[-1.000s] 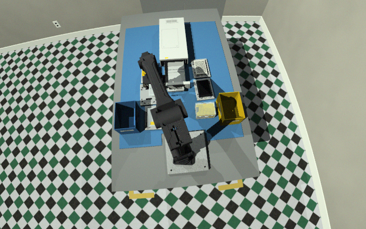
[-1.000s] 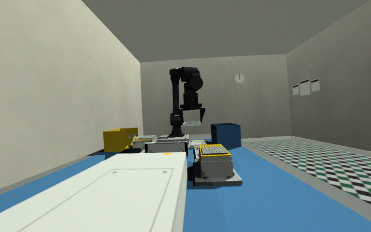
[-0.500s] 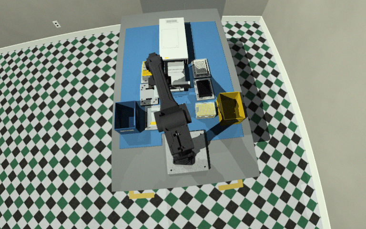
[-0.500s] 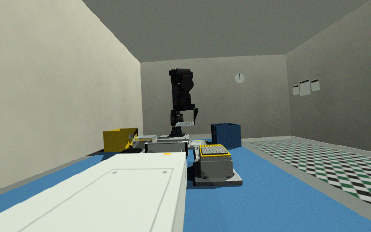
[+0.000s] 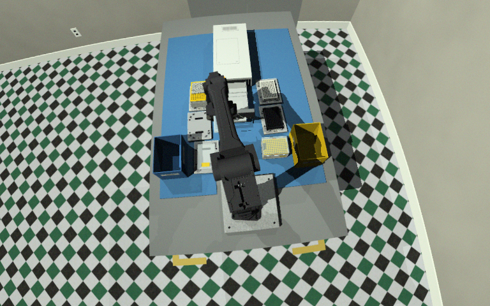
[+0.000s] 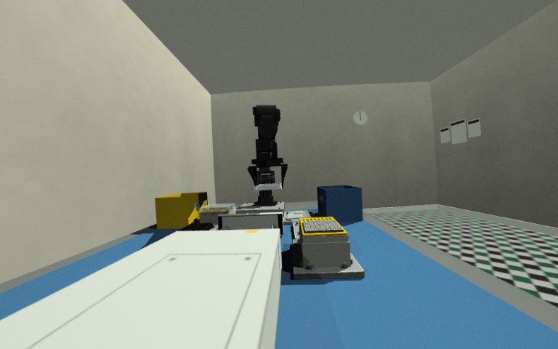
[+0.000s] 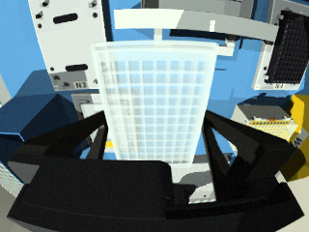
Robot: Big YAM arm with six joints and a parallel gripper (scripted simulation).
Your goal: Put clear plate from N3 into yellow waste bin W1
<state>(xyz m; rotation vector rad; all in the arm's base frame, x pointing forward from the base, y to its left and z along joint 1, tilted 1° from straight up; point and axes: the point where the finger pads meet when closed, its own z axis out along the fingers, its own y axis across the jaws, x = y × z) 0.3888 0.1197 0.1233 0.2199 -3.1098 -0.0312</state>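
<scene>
My gripper is shut on the clear plate, a see-through well plate gripped by its two long sides. It hangs level, high above the middle of the bench. In the top view the arm hides both. The empty grey nest N3 lies below and to the left of the plate. The yellow waste bin W1 stands upright and open at the right side of the blue mat, well apart from the gripper.
A blue bin stands at the mat's left side. A tall white machine is at the back. A yellow-rimmed tip box, a grey plate, a black plate and a pale yellow plate sit on nests.
</scene>
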